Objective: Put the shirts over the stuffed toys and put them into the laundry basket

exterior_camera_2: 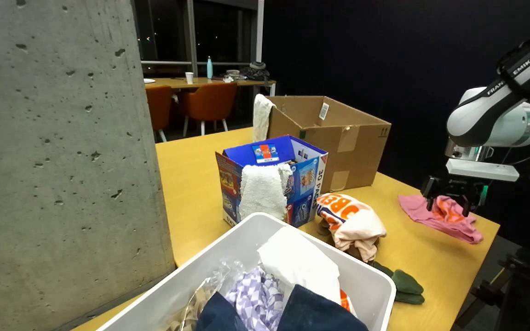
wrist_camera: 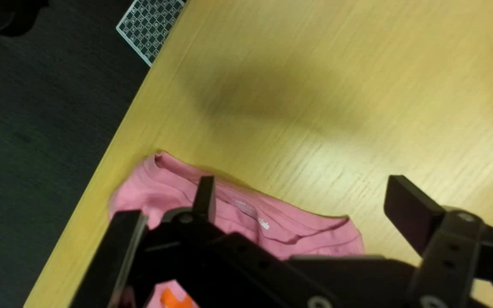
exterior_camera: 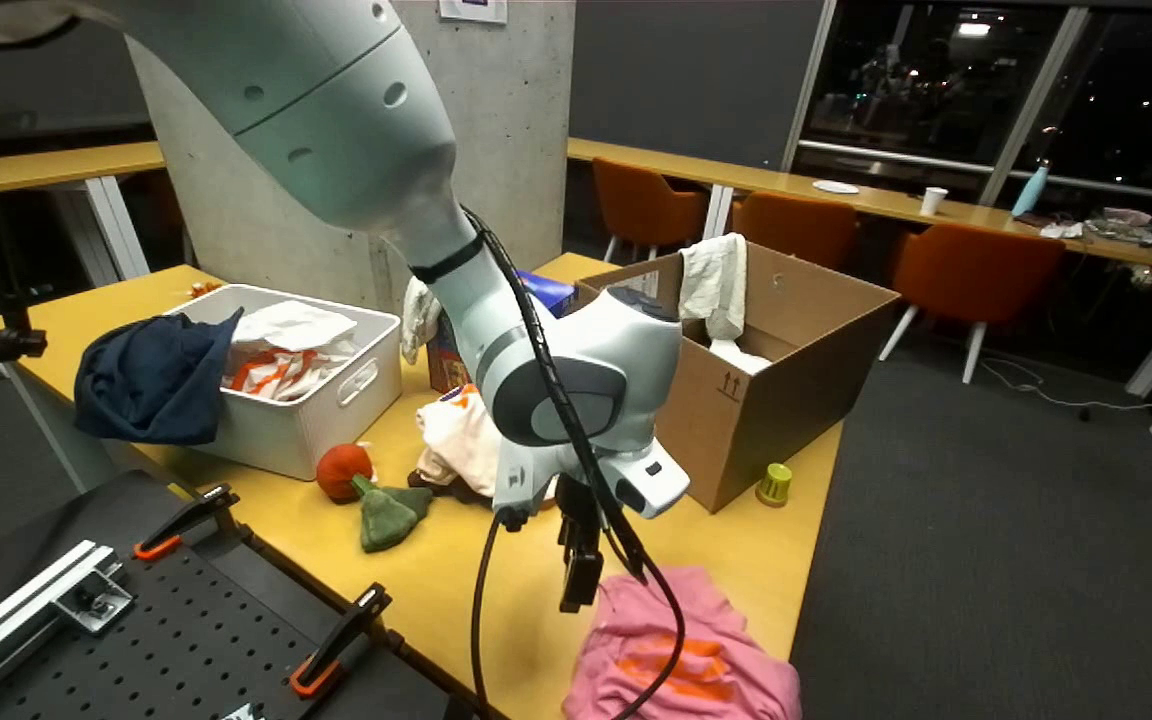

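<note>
Pincer (wrist_camera: 301, 196) is spread wide, hanging over the tabletop (wrist_camera: 400, 107) right by the pink shirt (exterior_camera: 686, 655), which is lying there all rumpled. Cream shirt (exterior_camera_2: 359, 225) with orange print is bunched up near the white bin (exterior_camera: 271, 430).

In an exterior view, the robot arm (exterior_camera_2: 490, 103) bears "FRAN" and "EMIKA", with a dark strap (exterior_camera_2: 513, 85) between them. The blue box (exterior_camera_2: 304, 184) has "30 PACK" down 1 side, its ending hard to make out. The cardboard box (exterior_camera_2: 361, 158) shows 2 upward arrows in both exterior views; its white label (exterior_camera_2: 324, 111) is too small to read. Orange letters on the white shirt (exterior_camera_2: 359, 225) can be read only in part; collar print in the pink shirt (wrist_camera: 238, 218) cannot be read.
</note>
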Controlling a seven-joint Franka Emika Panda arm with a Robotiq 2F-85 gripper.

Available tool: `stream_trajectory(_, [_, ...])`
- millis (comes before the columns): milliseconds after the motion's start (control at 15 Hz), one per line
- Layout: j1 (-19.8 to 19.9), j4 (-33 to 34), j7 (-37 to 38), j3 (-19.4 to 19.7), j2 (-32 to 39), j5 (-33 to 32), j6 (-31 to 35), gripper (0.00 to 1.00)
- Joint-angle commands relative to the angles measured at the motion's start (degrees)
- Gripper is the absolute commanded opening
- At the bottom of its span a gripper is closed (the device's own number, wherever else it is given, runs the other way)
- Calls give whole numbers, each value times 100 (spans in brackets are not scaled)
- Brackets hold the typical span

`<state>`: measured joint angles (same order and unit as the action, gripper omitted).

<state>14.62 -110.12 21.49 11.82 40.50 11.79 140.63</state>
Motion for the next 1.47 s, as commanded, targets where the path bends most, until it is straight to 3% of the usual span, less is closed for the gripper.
stream_trajectory(0, [95, 136, 47, 64, 263, 219, -51, 100])
stream_trajectory(533, [60, 747, 857, 557, 725, 155, -619, 100])
stream_trajectory(1333, [139, 2613, 1378, 452, 2044, 142, -1275, 100])
stream_trajectory(1400, [130, 2709, 1404, 461, 2116, 125, -1287, 76])
